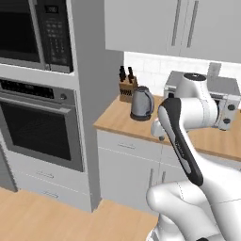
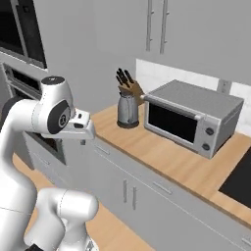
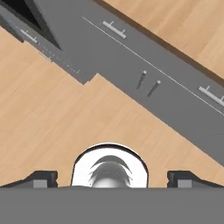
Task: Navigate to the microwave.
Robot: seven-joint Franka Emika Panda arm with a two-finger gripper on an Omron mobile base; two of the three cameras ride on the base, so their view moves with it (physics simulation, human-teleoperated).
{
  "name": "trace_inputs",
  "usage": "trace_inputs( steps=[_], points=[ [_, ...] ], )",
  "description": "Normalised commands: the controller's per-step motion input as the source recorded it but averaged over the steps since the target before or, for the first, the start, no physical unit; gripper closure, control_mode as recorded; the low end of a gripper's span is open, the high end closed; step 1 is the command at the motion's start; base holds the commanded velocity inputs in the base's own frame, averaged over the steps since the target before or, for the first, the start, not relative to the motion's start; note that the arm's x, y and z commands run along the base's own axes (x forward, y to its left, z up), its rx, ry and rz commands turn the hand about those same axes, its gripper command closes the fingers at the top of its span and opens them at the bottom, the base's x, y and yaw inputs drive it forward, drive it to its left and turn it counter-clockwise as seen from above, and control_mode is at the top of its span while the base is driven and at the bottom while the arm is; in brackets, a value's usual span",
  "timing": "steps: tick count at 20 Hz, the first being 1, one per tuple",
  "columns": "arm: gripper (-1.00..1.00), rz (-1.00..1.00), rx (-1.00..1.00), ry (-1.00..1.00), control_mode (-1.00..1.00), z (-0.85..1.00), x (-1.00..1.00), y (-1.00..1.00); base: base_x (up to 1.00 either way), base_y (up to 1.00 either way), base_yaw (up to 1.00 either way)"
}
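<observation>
**Desk:** Any writing you can read out there?

**Me:** None. The microwave's keypad strip and the little display above it are too small and blurred for me to read, and the wall oven's control band is no clearer.

**Desk:** Where is the microwave?

**Me:** The microwave [image 1: 33, 30] is at the top left of my left base view, built into the tall grey cabinet column [image 1: 89, 94], directly above the wall oven [image 1: 40, 124]. Its dark edge also shows at the upper left of the right base view.

**Desk:** And the arm?

**Me:** The arm [image 1: 188, 141] is folded in front of the base, elbow up, forearm reaching out over the floor beside the lower cabinets. The end effector [image 3: 112, 178] looks straight down at the wooden floor [image 3: 52, 113]; its two dark tips sit far apart at the bottom corners of the hand view, spread wide, with nothing between them.

**Desk:** The room?

**Me:** Grey upper cabinets [image 1: 174, 26] hang over a wooden bench [image 2: 166, 157] right of the column. On the bench stands a silver toaster oven [image 2: 191, 117] with two knobs, a steel kettle [image 1: 141, 103] to its left, and a knife block [image 1: 127, 87] just behind the kettle, against the white tiled wall.
</observation>
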Motion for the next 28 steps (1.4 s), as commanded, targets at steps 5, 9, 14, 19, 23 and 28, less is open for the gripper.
trace_inputs(
  steps=[5, 9, 14, 19, 23, 28],
  points=[
    [-1.00, 0.00, 0.00, 0.00, 1.00, 0.00, 0.00, 0.00, 0.24, 1.00, -0.27],
    [-1.00, 0.00, 0.00, 0.00, 1.00, 0.00, 0.00, 0.00, 0.18, 1.00, -0.27],
    [-1.00, 0.00, 0.00, 0.00, 1.00, 0.00, 0.00, 0.00, 0.01, 1.00, -0.26],
    [-1.00, 0.00, 0.00, 0.00, 1.00, 0.00, 0.00, 0.00, 0.01, 1.00, -0.27],
    [-1.00, 0.00, 0.00, 0.00, 1.00, 0.00, 0.00, 0.00, 0.14, 1.00, -0.28],
    [-1.00, 0.00, 0.00, 0.00, 1.00, 0.00, 0.00, 0.00, 0.29, 0.95, -0.27]
  ],
)
